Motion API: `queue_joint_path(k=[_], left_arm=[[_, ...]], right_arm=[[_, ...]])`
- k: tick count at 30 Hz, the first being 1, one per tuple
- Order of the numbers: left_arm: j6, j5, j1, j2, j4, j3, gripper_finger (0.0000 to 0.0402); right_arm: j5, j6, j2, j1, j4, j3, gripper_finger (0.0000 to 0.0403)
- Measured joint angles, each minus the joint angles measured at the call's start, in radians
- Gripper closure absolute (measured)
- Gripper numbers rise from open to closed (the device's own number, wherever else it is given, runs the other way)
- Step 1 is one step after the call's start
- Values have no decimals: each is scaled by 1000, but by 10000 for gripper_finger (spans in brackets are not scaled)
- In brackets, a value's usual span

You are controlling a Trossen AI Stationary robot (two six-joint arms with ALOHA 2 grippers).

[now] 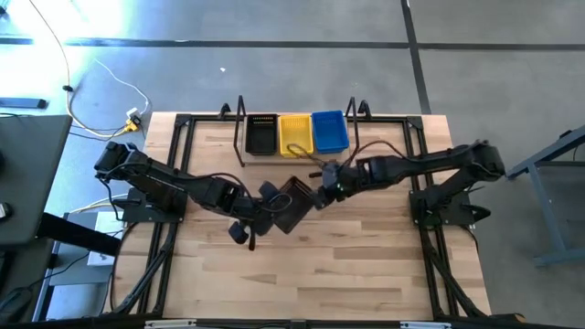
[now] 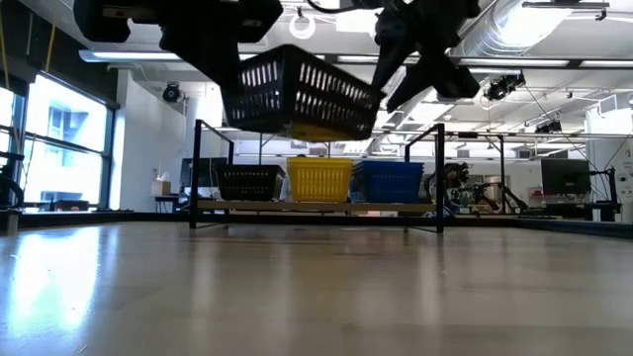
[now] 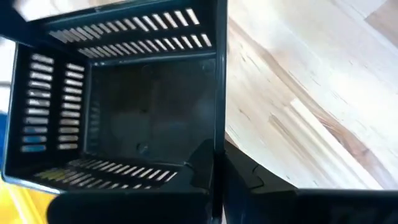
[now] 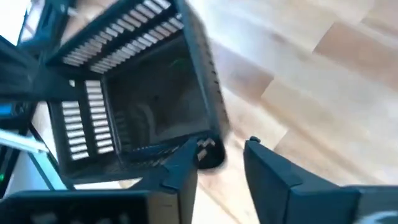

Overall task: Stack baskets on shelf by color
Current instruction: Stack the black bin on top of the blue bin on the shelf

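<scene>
A black basket (image 1: 292,205) hangs tilted above the table's middle; it also shows in the low view (image 2: 302,94). My left gripper (image 1: 273,203) is shut on it from the left. My right gripper (image 1: 321,194) is open at the basket's right side. In the right wrist view its fingers (image 4: 186,165) stand on either side of a basket corner (image 4: 210,152); whether they touch it I cannot tell. The shelf (image 1: 297,157) at the far edge carries a black basket (image 1: 261,134), a yellow basket (image 1: 295,134) and a blue basket (image 1: 329,131) side by side. My left gripper holds the black basket by the rim of one side wall (image 3: 219,134), with one finger inside the basket and one outside. The fingers come steeply down from the table's left. The basket is lifted clear of the table and tilted, its open top turned partly toward the gripper.
A black tabletop frame (image 1: 183,137) runs around the wooden table's edges. The shelf's black wire end frames (image 2: 198,168) stand up at the back. Bare wood (image 1: 320,274) lies toward the near edge.
</scene>
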Motion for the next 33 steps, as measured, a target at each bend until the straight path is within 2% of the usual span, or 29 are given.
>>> queue_joint_path(k=[4, 10, 19, 24, 33], left_arm=[[-78, 0, 12, 0, -37, 0, 401], [-163, 0, 45, -29, -37, -18, 401], [-265, -105, 136, -218, 27, -147, 401], [-266, -156, 245, -308, 28, -189, 401], [-130, -117, 490, -330, 35, -194, 401]], right_arm=[[-27, -37, -28, -53, -7, 0, 266], [-33, -122, -104, -120, -4, 0, 259], [-34, -264, -228, -205, 0, 0, 258], [-34, -316, -257, -248, 12, 0, 258], [-58, -382, -263, -278, 10, 0, 258]])
